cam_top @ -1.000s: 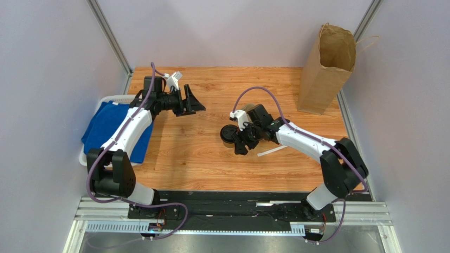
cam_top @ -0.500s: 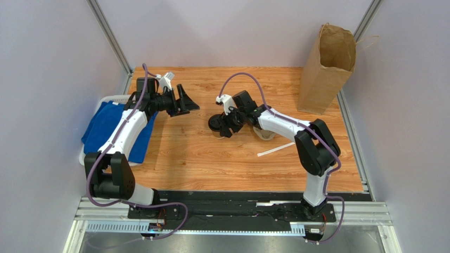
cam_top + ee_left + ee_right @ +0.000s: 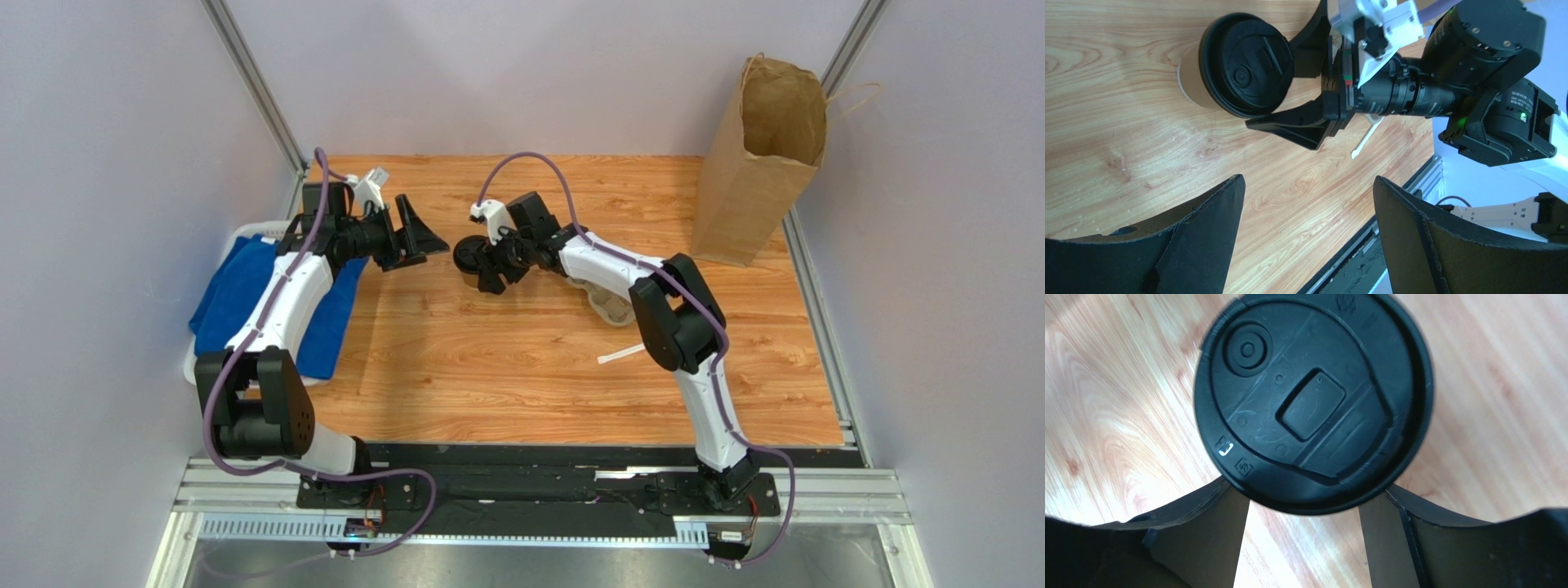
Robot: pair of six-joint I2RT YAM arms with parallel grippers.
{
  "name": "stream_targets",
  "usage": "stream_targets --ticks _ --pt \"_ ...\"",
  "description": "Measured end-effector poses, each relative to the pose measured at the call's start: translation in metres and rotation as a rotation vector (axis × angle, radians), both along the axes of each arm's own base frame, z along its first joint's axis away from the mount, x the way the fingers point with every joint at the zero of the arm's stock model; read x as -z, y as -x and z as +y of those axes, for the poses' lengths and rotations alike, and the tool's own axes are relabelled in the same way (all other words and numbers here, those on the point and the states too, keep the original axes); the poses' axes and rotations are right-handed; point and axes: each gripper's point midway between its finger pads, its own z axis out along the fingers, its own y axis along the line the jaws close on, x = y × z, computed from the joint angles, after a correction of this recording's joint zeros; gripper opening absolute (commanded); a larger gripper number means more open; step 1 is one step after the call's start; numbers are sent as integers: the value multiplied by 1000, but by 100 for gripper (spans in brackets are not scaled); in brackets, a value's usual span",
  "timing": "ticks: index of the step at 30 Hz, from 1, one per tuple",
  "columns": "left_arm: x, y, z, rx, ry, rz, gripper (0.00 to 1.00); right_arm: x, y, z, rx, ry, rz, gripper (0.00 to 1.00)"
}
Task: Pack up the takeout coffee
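The takeout coffee (image 3: 469, 256) is a small kraft-brown cup with a round black lid. My right gripper (image 3: 487, 263) is shut on it, one finger on each side of the cup under the lid, and holds it over the back left-middle of the table. The right wrist view shows the lid (image 3: 1315, 404) from above, between the fingers (image 3: 1220, 505). My left gripper (image 3: 421, 238) is open and empty, just left of the cup and pointing at it. In the left wrist view the cup (image 3: 1244, 64) lies beyond my open left gripper (image 3: 1309, 187).
A tall brown paper bag (image 3: 761, 153) stands open at the back right. A grey-brown pulp tray (image 3: 610, 306) lies partly under the right arm. A white stick (image 3: 623, 353) lies on the table. A blue cloth (image 3: 252, 294) fills a white basket at the left edge.
My right gripper has carried the cup left and toward the back, up to the left gripper. The left gripper has drawn back a little to the left, still open.
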Motion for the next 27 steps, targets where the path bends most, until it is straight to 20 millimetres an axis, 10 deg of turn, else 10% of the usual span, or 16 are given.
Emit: stream_targets --ticks 10,14,20,27 --pt "-3 -7 -5 62 -21 -35 84 -30 9 -28 19 -35 32 68" --pt "-14 -17 -28 153 -103 -113 83 -82 15 -78 97 -68 21 68" --pt "-33 -27 -121 416 -202 -286 83 -201 0 -159 267 -158 -169 68" --pt "-9 -34 -180 560 -245 -318 84 -301 -41 -305 556 -45 -456 70"
